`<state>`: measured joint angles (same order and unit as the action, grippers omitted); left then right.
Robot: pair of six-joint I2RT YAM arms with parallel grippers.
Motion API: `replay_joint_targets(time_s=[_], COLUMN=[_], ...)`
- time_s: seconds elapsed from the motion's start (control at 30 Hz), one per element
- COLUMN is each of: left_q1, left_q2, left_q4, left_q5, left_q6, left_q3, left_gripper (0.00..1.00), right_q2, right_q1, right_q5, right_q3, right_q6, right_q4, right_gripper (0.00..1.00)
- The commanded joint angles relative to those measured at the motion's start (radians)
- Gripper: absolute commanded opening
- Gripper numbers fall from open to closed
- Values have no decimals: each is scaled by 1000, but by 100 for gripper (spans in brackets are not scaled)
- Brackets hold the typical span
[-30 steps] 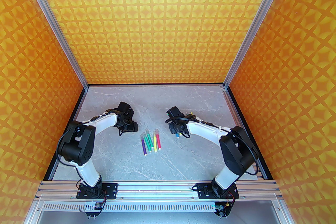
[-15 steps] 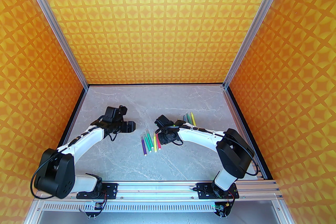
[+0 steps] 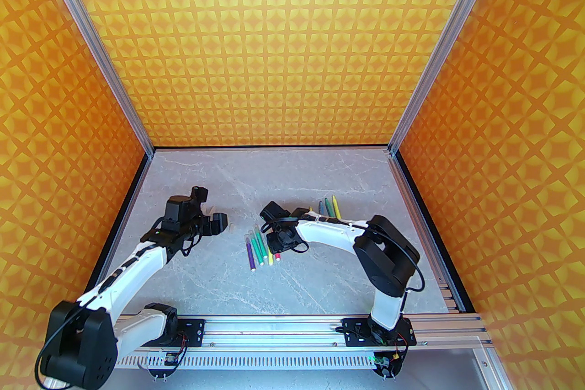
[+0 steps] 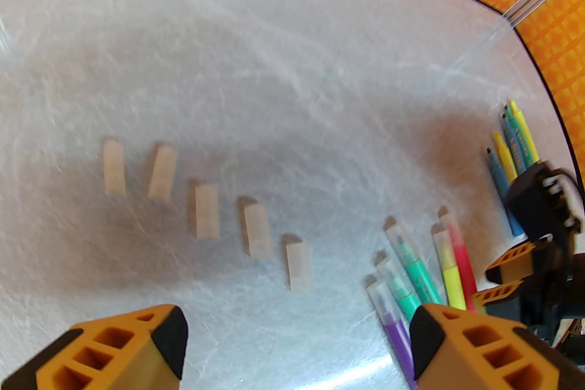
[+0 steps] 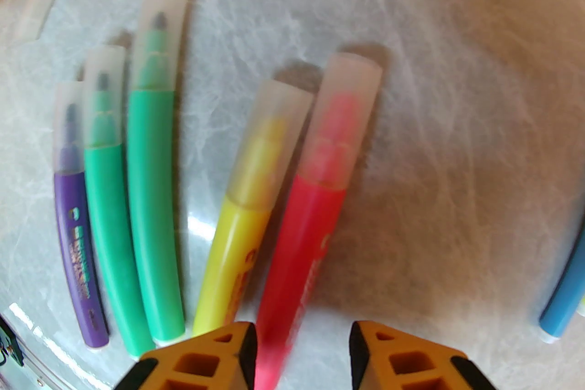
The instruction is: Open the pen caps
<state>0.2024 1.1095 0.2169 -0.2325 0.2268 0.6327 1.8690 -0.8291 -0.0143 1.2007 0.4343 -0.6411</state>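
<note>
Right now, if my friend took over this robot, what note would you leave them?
Left gripper: open, empty, above the table near the loose caps.
Right gripper: open, straddling the pink marker at its back end, not closed on it.
Done: five loose caps lie in a row; the uncapped markers lie together at the far right.
Left to do: five fitted caps, on the purple marker, two green markers, the yellow marker and the pink marker.
</note>
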Motion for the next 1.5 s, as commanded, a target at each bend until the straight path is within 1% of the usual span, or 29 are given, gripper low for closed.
replay_joint_targets(time_s=[0.0, 0.23, 0.4, 0.53, 0.63, 0.77, 0.9, 0.97, 1.07, 1.2, 1.33, 1.47], left_q1=[-9, -9, -9, -9, -9, -9, -9, -9, -7, -6, -3, 7], left_q2=[-44, -40, -41, -43, -35, -20, -11, 32, 56, 86, 111, 129], left_q4=[-40, -51, -59, -65, -79, -110, -164, -182, -207, -245, -313, -364], left_q5=[23, 22, 22, 19, -7, -94, -211, -270, -344, -446, -567, -631], left_q6=[-19, -18, -16, -15, -9, 11, 40, 50, 71, 106, 156, 202], left_q3=[-21, -24, -26, -27, -27, -24, -25, -22, -13, -2, 3, 5], left_gripper=[86, 86, 86, 87, 87, 87, 87, 87, 86, 85, 83, 80], right_q2=[37, 91, 131, 148, 121, 44, -58, -102, -166, -235, -260, -275], right_q1=[-5, -5, -5, -5, -5, -6, -1, 2, 2, 2, 2, 1], right_q5=[-4, -78, -91, -93, -103, -107, -62, -32, 43, 168, 268, 325], right_q3=[35, 83, 111, 121, 117, 99, 55, 36, 2, -47, -54, -55], right_q6=[22, 21, 20, 18, 10, -21, -60, -80, -126, -186, -225, -245], right_q4=[-26, -91, -108, -106, -100, -68, -1, 27, 92, 198, 260, 309], right_gripper=[38, 34, 28, 21, 14, 9, 5, 2, 0, 0, 0, 0])
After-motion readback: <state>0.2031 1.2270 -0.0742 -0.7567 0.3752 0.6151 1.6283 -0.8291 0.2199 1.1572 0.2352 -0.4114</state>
